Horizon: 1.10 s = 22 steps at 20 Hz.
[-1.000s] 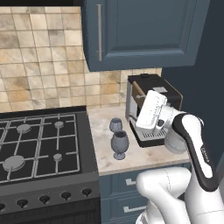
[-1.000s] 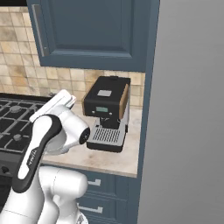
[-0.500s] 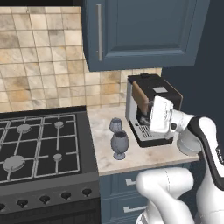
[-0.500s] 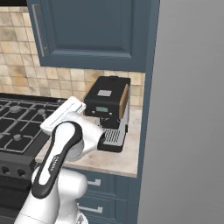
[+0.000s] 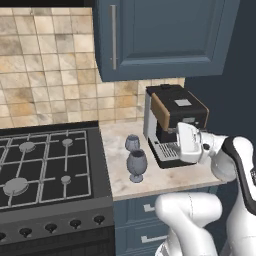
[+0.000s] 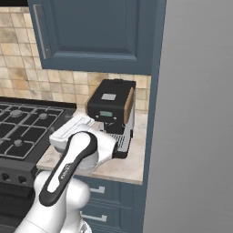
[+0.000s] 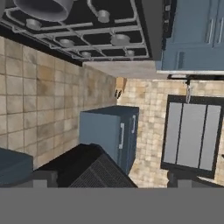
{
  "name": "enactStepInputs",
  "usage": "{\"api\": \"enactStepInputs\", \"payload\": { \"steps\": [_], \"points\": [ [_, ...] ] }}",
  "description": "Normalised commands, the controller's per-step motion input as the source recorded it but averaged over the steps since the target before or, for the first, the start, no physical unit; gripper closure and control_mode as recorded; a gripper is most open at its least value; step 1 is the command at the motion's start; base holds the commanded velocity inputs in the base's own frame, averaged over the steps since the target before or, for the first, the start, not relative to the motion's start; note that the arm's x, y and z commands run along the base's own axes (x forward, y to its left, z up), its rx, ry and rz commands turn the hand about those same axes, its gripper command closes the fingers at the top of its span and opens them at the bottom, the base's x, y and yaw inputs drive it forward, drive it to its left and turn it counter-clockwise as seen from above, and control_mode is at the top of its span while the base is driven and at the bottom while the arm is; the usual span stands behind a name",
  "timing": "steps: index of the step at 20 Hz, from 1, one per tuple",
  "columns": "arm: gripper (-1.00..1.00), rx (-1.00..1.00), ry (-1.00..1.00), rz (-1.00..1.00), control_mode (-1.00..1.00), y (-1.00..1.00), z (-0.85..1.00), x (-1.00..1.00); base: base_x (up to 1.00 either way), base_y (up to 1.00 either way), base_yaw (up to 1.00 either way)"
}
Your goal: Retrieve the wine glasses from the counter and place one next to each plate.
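Smoky grey-blue glass on beige marbled stone: both wine glasses stand on the counter (image 5: 165,182), and our gripper (image 5: 186,142) holds nothing.

We see the larger wine glass (image 5: 136,165) upright near the counter's front edge, close to the side that meets the black gas stove (image 5: 47,170). The smaller wine glass (image 5: 132,143) stands just behind it, a little further from that front edge. A black coffee machine (image 5: 172,122) (brown side panel) sits toward the counter's back right, against the tiled wall (image 5: 50,75). Our gripper hovers in front of that machine, apart from both glasses, fingers spread wide with nothing between them. A dark-blue wall cabinet (image 5: 160,35) hangs above.
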Motion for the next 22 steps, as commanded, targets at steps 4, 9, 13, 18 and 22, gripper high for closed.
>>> {"api": "enactStepInputs", "payload": {
  "steps": [4, 9, 13, 18, 22],
  "points": [
    [-1.0, -0.01, 0.18, 0.0, -1.0, 0.0, -0.26, -0.18, 0.0, 0.0, 0.0],
    [-1.0, -0.12, 0.06, 0.0, -1.0, 0.04, -0.18, -0.23, 0.0, 0.0, 0.0],
    [-1.0, -0.19, 0.02, 0.05, -1.0, 0.0, -0.13, -0.23, 0.0, 0.0, 0.0],
    [-1.0, -0.13, 0.15, 0.05, -1.0, 0.0, -0.08, -0.16, 0.0, 0.0, 0.0],
    [-1.0, -0.1, 0.19, 0.02, -1.0, -0.04, -0.08, -0.15, 0.0, 0.0, 0.0]
  ]
}}
